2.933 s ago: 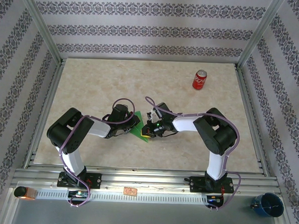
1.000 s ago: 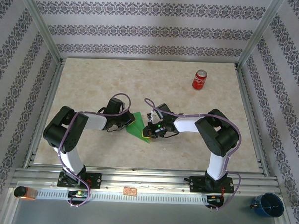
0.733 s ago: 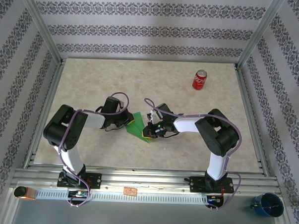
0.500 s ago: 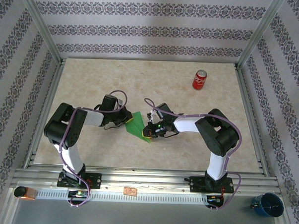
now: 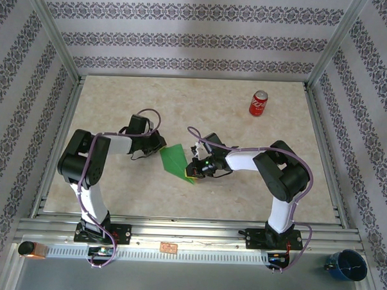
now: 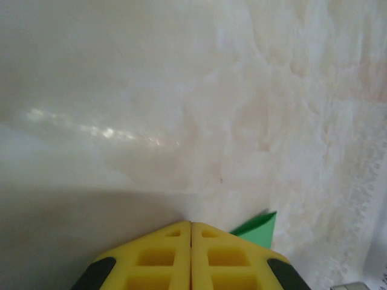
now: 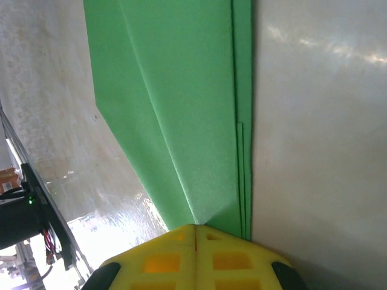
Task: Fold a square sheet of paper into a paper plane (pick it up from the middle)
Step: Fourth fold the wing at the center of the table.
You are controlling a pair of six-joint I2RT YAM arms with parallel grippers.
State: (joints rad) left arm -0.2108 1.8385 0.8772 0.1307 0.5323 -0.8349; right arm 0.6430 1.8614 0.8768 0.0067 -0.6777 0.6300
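The green sheet of paper (image 5: 175,160), folded into a layered wedge with a crease down it, lies flat on the table's middle. My right gripper (image 5: 193,170) is at its near right end. In the right wrist view the paper (image 7: 181,109) stretches away from the shut yellow fingertips of that gripper (image 7: 195,226), and a crease runs up into their seam as if pinched. My left gripper (image 5: 157,143) sits just left of the paper's far corner. In the left wrist view this gripper (image 6: 191,223) is shut with nothing in it, and the paper's corner (image 6: 259,226) pokes out on its right.
A red soda can (image 5: 258,103) stands at the back right of the marble-patterned table (image 5: 118,103). Metal frame posts and patterned walls enclose the table. A blue cup (image 5: 347,265) sits outside, by the near right corner.
My left gripper has slid left and back off the paper, uncovering its far corner. The right gripper and the paper have stayed in place.
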